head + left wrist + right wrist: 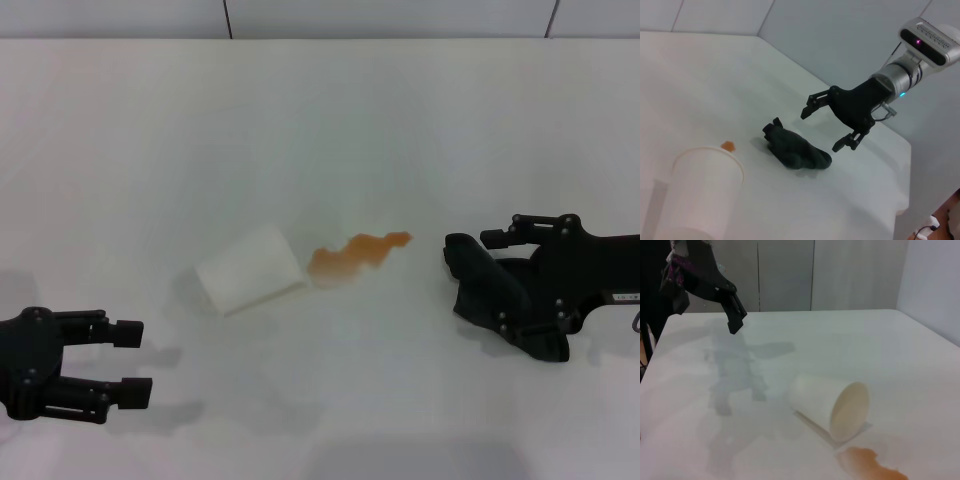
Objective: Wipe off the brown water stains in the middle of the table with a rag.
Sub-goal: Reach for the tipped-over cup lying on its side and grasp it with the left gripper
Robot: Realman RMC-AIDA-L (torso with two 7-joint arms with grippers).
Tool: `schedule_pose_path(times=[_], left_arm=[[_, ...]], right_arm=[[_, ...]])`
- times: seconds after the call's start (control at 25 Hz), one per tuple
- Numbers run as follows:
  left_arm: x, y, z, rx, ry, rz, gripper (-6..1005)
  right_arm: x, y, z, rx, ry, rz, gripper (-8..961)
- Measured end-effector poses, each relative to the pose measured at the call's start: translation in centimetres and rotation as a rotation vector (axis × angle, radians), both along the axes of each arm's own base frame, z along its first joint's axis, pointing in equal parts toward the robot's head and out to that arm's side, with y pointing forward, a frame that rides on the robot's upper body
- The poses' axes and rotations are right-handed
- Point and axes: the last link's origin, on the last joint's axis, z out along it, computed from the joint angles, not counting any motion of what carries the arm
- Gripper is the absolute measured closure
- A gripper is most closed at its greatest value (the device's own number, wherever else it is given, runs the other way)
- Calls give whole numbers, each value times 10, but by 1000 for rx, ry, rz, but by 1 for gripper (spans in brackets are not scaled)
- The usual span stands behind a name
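The brown water stains [357, 253] run as a wavy orange-brown streak in the middle of the white table [330, 130], and also show in the right wrist view [867, 465]. The rag [472, 262] is a dark lump to the right of the streak, lying on the table [796, 150]. My right gripper [498, 285] is open, its fingers spread over the rag's right end [823, 127], not closed on it. My left gripper [140, 362] is open and empty at the front left, apart from everything.
A whitish translucent cup [250, 270] lies on its side just left of the streak, its mouth toward the stain [832, 407] [700, 195]. The table's right edge [902, 170] is close behind the right gripper. A grey wall runs along the far edge.
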Motion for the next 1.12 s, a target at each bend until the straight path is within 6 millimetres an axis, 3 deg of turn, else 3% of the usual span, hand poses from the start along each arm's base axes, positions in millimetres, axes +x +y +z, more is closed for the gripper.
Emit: schedule_pose_path(times=[0.76,1.12], left_arm=[[-2,0,-2,-15,-13,17,113],[0,15,16,-26,52,26,115]], right_arm=[[0,1,0,6,0,-4,96],[1,0,-1,4,1,-9,97]])
